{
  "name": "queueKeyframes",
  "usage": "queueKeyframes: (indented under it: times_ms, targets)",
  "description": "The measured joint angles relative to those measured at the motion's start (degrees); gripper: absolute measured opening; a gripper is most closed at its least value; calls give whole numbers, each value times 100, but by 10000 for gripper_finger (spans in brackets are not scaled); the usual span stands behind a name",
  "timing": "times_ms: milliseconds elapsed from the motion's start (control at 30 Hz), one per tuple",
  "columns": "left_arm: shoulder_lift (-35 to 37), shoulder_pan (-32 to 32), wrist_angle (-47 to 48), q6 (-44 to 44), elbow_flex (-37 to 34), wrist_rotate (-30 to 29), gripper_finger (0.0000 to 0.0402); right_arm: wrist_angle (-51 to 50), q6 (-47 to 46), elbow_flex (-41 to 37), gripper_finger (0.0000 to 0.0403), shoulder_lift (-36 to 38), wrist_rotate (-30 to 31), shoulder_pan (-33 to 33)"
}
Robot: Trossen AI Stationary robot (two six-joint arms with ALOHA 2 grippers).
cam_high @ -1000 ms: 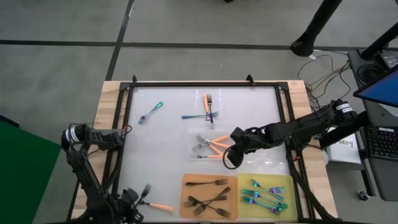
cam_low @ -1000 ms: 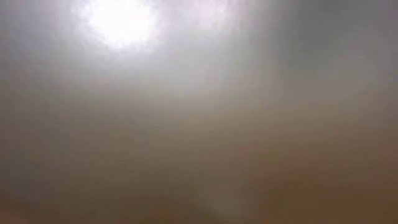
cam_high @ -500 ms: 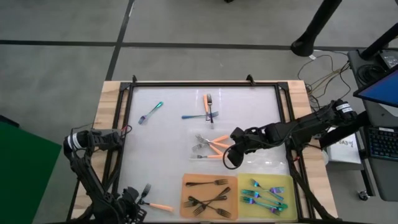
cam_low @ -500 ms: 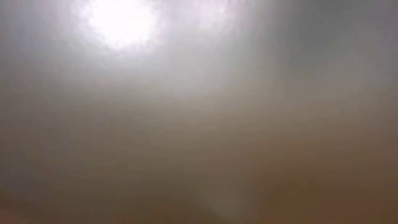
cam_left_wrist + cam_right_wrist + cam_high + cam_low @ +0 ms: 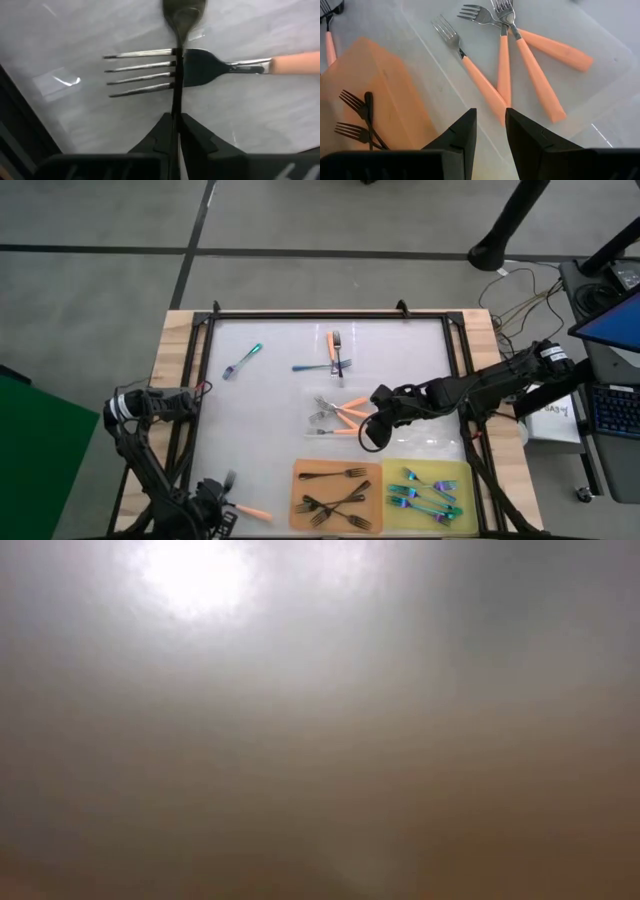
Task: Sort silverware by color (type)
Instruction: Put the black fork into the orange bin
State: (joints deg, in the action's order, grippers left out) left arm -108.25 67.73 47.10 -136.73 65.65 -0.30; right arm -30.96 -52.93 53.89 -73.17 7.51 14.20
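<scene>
Left wrist view: newly pinched by the left gripper (image 5: 176,122), partly open a second ago, the handle of a black fork (image 5: 183,15), crossing an orange-handled fork (image 5: 200,65) at the near left corner. Probably ready to lift toward the orange mat (image 5: 300,470). Farther right, hovering with jaws apart over the clear tray (image 5: 440,442): the right gripper (image 5: 490,125). White table (image 5: 270,410); beyond, grey floor (image 5: 100,280).
</scene>
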Motion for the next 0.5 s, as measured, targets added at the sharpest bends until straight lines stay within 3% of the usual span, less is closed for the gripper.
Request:
queueKeyframes:
  times_ms: [500]
  targets:
    - [139,-78,513,75,208,-238,2,0,4,0,93,0,0,0]
